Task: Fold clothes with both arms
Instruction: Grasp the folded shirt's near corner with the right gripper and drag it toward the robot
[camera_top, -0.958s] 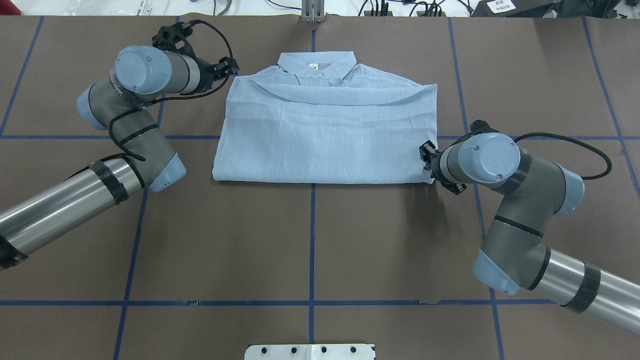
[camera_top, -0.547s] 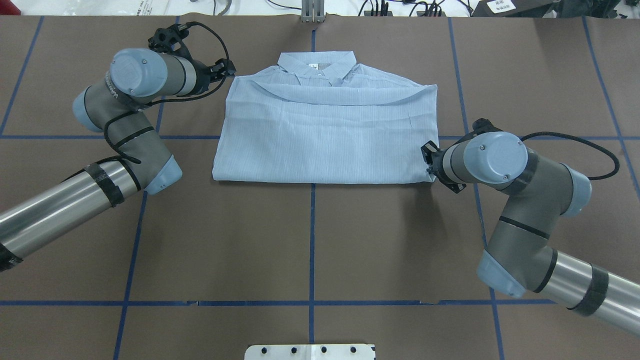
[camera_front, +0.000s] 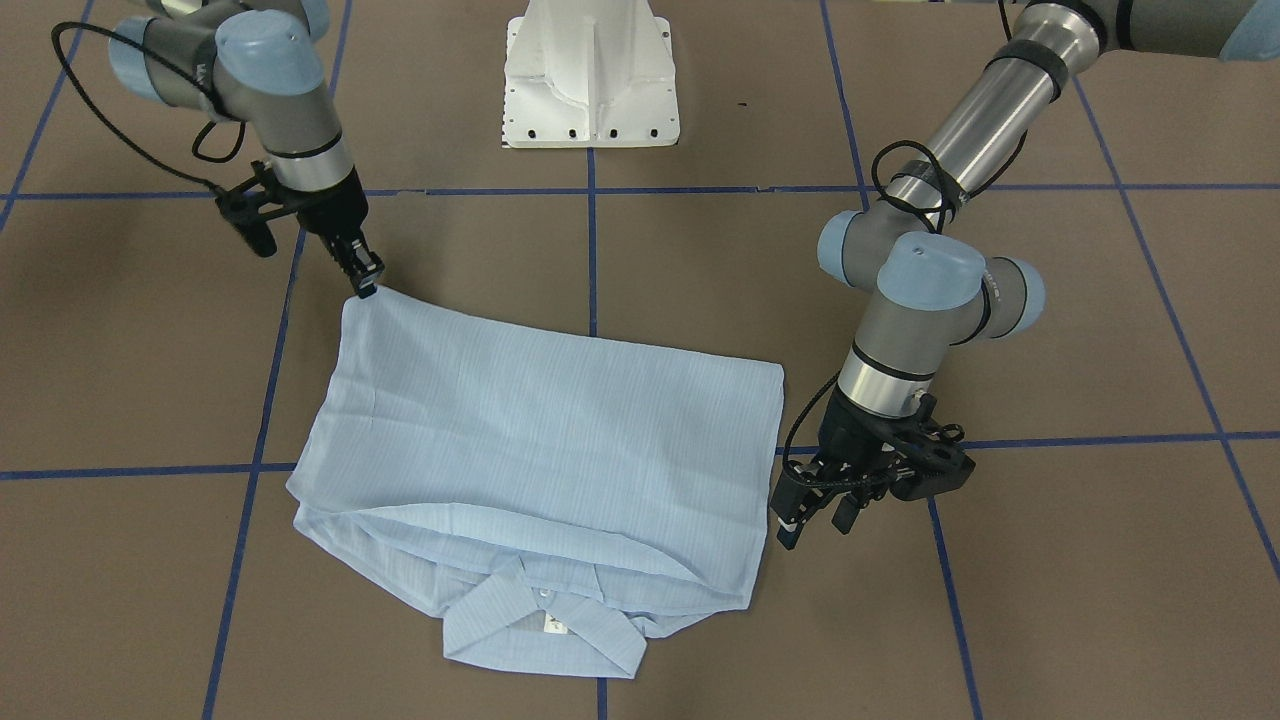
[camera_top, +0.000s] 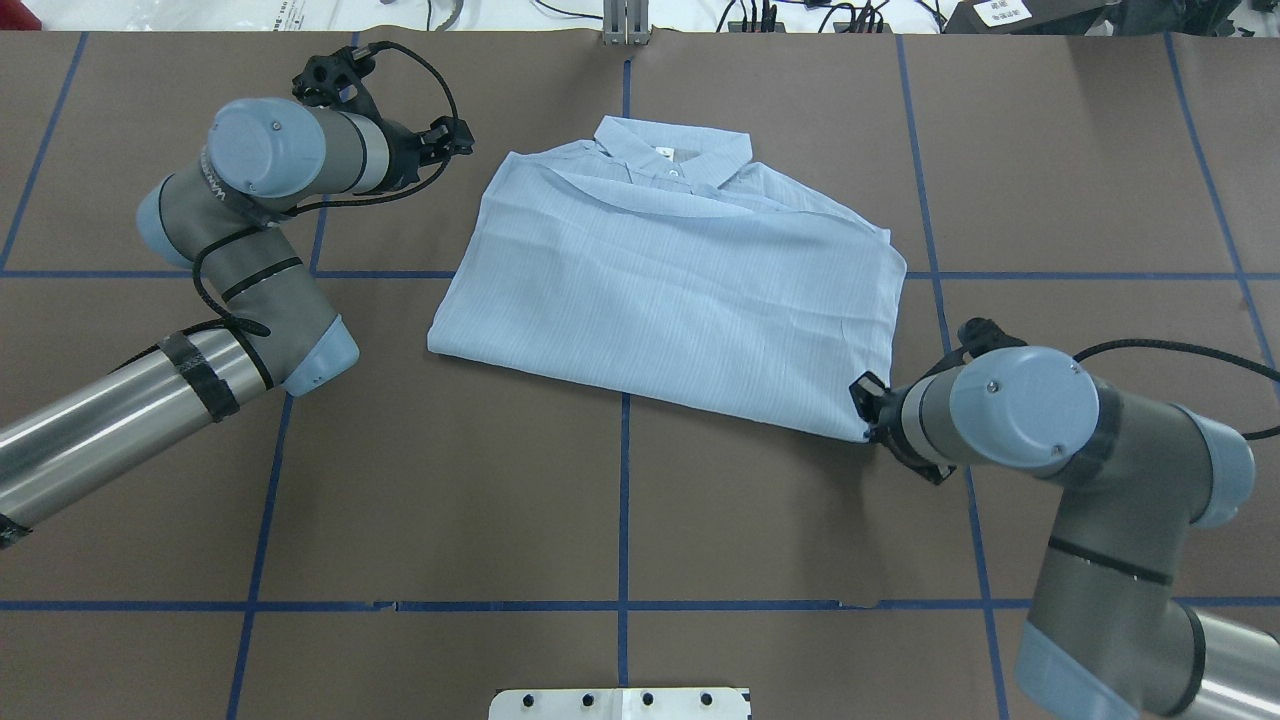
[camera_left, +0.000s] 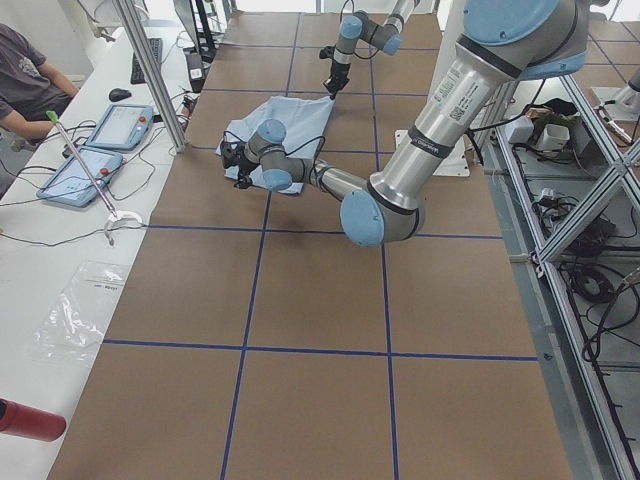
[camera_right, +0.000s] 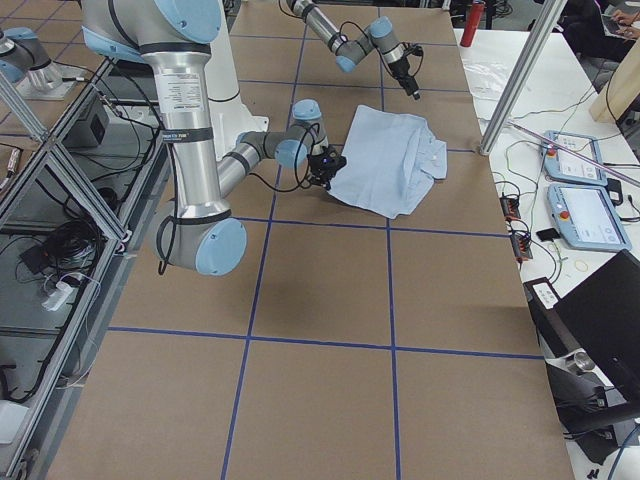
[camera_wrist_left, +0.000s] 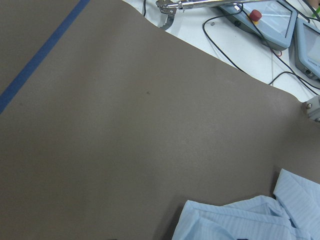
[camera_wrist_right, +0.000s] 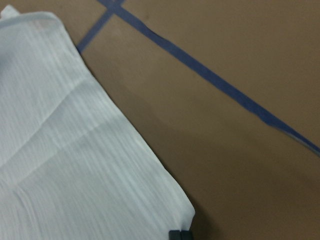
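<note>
The pale blue shirt lies folded and skewed on the brown table, collar at the far side; it also shows in the front view. My right gripper is shut on the shirt's near right corner, seen in the front view pinching that corner just off the table. The right wrist view shows the corner cloth and one fingertip. My left gripper is open and empty, apart from the shirt's far left edge, fingers spread in the front view. The left wrist view shows the collar end.
The white pedestal base stands at my side of the table. Blue tape lines grid the brown surface. A white side table with tablets and an upright post runs along the far edge.
My right gripper has moved toward me with the shirt's corner, so the shirt has swung askew and its collar has shifted right. My left arm has drawn back slightly.
</note>
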